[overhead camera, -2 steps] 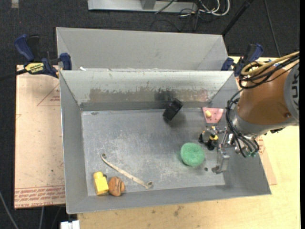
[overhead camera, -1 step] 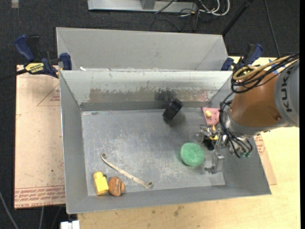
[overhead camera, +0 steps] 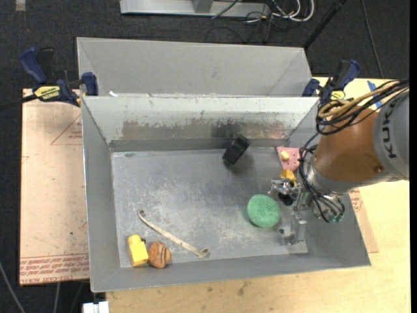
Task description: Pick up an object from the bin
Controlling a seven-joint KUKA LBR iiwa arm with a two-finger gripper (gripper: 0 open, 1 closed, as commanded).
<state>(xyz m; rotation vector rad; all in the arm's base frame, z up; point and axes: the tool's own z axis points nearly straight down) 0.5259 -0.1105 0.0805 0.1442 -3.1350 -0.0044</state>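
The jaws are seen low in the near right corner of the grey bin [overhead camera: 189, 194], against the floor by the right wall. Whether they are spread or pressed together cannot be told, and nothing is seen between them. Just beside them, to the left and slightly farther back, a green round thing [overhead camera: 263, 211] lies on the bin floor; it is the nearest of the things and is judged the likeliest to be picked.

It is judged to be light and soft, perhaps a fuzzy ball or pad, so it should give under pressure rather than slip. It would best be taken across its widest part, with the jaws brought down on either side of its middle. Little risk of breakage is expected, though it could be nudged along the smooth metal if touched from 1 side only.

Farther out, 1 pink piece [overhead camera: 287, 154] and 1 small yellow piece [overhead camera: 287, 173] lie near the right wall, and 1 black block [overhead camera: 235, 150] rests at the foot of the back wall. Well apart, in the near left corner, 1 yellow block [overhead camera: 137, 250] touches 1 brown round thing [overhead camera: 159, 254], with 1 thin pale curved strip [overhead camera: 171, 235] beside them. In all, 7 things are counted.
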